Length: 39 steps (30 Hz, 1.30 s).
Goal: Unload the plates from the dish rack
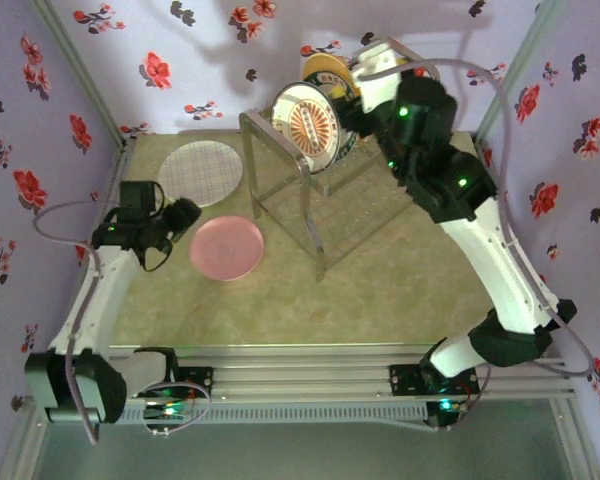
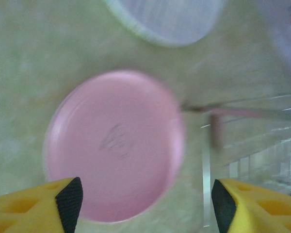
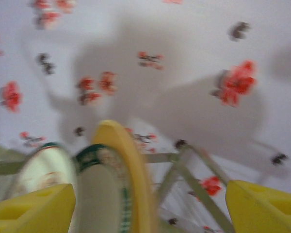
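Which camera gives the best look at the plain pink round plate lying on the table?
Left wrist view: the plain pink round plate appears large and nearly whole, though blurred. Top external shows it small, flat on the table beside the clear-framed dish rack.

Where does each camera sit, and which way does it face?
Top external: overhead behind, looking down on left arm, right arm, table, dish rack.
Left wrist: on left arm, looking down at pink plate; open jaws below.
Right wrist: on right arm, facing racked plates and wall; open jaws below.
Shared: top and left wrist see pink plate.
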Each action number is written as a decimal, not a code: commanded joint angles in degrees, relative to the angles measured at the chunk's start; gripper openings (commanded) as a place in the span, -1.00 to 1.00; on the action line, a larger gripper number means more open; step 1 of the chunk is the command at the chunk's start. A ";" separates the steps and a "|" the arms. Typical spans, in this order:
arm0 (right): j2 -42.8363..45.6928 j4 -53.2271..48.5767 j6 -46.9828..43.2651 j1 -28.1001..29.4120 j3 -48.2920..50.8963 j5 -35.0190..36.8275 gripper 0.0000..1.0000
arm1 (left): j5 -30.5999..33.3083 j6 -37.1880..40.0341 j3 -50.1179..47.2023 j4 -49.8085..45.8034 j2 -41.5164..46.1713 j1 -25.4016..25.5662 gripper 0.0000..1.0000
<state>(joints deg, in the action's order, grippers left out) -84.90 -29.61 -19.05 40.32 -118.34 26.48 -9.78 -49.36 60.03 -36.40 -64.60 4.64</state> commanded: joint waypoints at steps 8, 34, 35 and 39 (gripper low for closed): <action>-4.88 -2.66 8.05 -8.77 -4.28 -6.78 0.60 | -2.70 3.00 23.47 20.69 -0.84 10.10 0.54; -12.76 -4.83 -0.11 -8.77 -10.42 -4.04 0.33 | -4.94 4.35 29.43 35.68 -2.71 20.69 0.58; -12.90 -4.77 -0.41 -8.80 -10.65 -3.89 0.30 | -4.92 4.29 29.41 35.70 -2.59 20.69 0.58; -13.69 -4.52 -2.04 -8.44 -11.07 -3.23 0.18 | -4.84 4.28 29.22 35.87 -2.71 20.77 0.58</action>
<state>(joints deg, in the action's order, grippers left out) -97.93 -34.59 -19.00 31.77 -127.15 21.26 -14.17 -46.33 87.94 -3.42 -67.44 24.88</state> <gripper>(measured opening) 0.596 0.788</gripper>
